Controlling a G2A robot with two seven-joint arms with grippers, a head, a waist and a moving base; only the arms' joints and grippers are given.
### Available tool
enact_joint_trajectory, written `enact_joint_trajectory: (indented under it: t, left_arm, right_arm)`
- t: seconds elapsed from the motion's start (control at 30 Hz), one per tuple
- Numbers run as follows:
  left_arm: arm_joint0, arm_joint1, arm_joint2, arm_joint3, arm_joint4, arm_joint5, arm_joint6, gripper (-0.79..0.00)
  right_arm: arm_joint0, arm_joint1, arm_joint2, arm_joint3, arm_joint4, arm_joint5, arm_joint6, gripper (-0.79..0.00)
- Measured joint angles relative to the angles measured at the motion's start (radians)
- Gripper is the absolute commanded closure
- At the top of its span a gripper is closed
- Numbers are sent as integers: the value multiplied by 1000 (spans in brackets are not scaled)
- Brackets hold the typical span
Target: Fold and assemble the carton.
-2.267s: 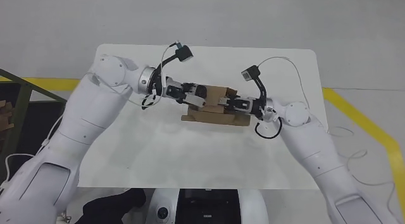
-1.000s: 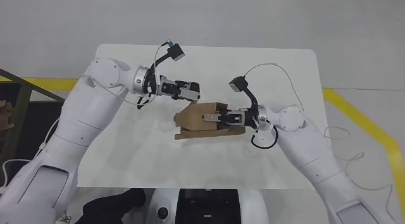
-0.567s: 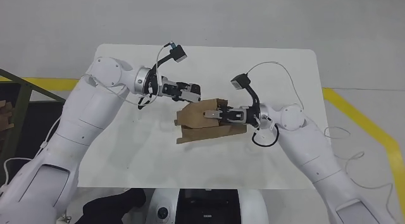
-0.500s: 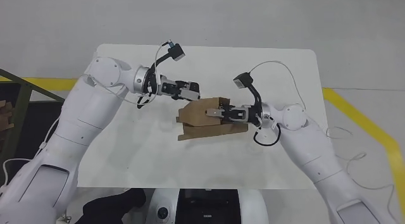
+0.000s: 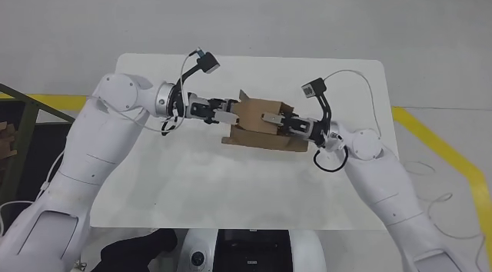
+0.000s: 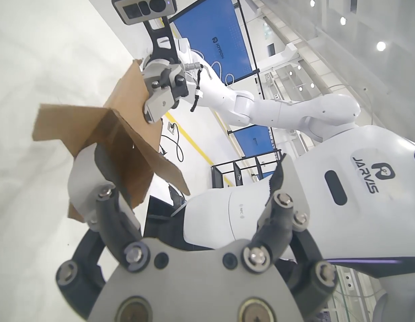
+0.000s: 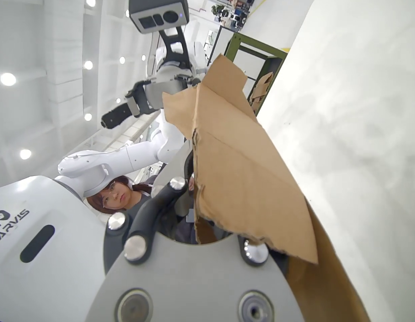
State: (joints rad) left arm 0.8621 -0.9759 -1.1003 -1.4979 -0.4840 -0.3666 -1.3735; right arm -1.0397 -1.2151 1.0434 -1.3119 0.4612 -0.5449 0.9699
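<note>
Since half a second earlier, the carton had swung out of its skewed lie and back up to the middle of the table. The left gripper, which had hung apart from it, had come in against its left end. From the left wrist view I saw that gripper's fingers spread wide, one white pad lying against a loose flap and the other out in free air. The right gripper looked clamped on the carton's raised wall from the right of the frame, though the card hid most of its fingers in its own wrist view. I judged we were at the opening-out step, with the body half squared and the flaps splayed. Next, I reckoned, the left gripper would have to press or pinch that flap inward while the right held the wall steady, or the box might sag flat again.
</note>
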Motion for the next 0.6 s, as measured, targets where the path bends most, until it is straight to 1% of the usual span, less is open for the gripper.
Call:
enact_joint_trajectory:
  t: [0.2, 0.6]
  left_arm:
    - [2, 0, 4, -7, 2, 9, -4, -785]
    - [-12, -7, 33, -20, -7, 19, -22, -785]
  right_arm:
    - [1, -2, 10, 7, 18, 2, -29, 0]
    - [-12, -4, 27, -10, -42, 7, -140, 0]
